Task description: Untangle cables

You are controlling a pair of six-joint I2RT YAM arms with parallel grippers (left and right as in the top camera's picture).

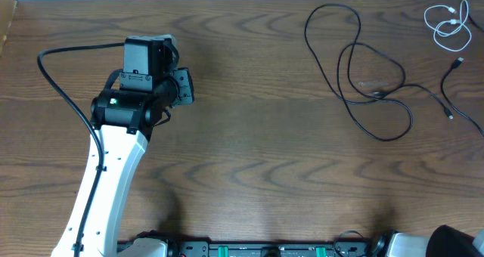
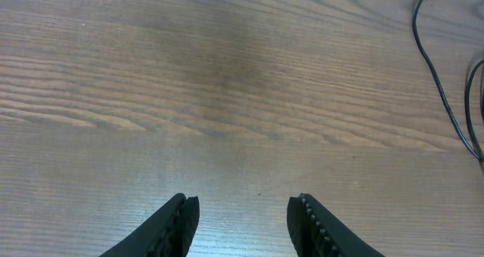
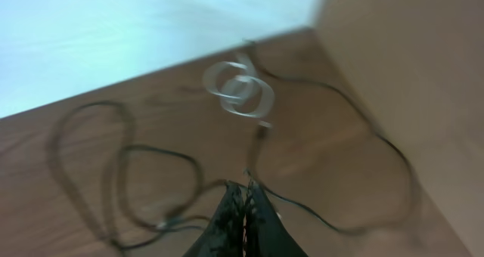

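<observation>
Left wrist view: left end effector (image 2: 243, 205) part open, gripping nothing, above bare brown wood-grain worktop (image 1: 249, 159). Right end effector (image 3: 246, 200) closed, tips pressed together, empty. Long black cable (image 1: 376, 96) sprawled in loose loops across far right of worktop. White cable (image 1: 446, 26) coiled in small loops in far right corner, close by. Pale wall (image 3: 113, 30) beyond far edge, tan side panel (image 3: 408, 60) at right.

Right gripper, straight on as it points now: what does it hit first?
Probably the black cable, a strand just past the shut right gripper; the white cable coils beyond. Blurred view, so depth is uncertain.
</observation>
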